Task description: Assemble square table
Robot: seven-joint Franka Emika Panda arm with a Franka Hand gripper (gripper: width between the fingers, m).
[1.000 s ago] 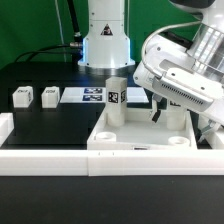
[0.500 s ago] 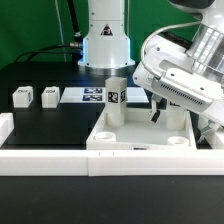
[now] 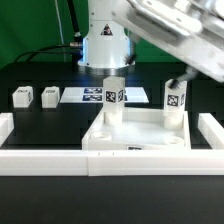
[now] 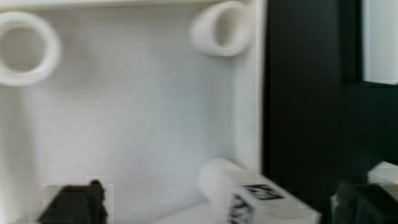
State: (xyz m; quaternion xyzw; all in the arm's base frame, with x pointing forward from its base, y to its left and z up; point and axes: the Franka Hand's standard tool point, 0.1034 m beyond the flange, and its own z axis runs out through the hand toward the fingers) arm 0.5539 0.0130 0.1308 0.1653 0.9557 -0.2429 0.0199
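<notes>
The white square table slab (image 3: 135, 137) lies ribs-up inside the border wall. Two tagged legs stand upright in it, one at its back left corner (image 3: 113, 100) and one at its back right corner (image 3: 175, 104). Two more leg blocks (image 3: 22, 97) (image 3: 50, 95) lie loose at the exterior view's left. My gripper (image 3: 181, 76), blurred, hangs just above the right leg. In the wrist view the gripper (image 4: 228, 205) is open, its dark fingers (image 4: 75, 203) wide apart on either side of the tagged leg (image 4: 249, 195) without touching it. Two round sockets (image 4: 23, 47) (image 4: 222, 27) show in the slab.
The marker board (image 3: 92, 96) lies flat behind the slab. A low white border wall (image 3: 60, 162) runs along the front and up both sides. The arm's base (image 3: 106, 40) stands at the back centre.
The arm has risen quickly from low over the slab's right side. The right leg, hidden behind the arm before, now stands uncovered. The jaws stay open.
</notes>
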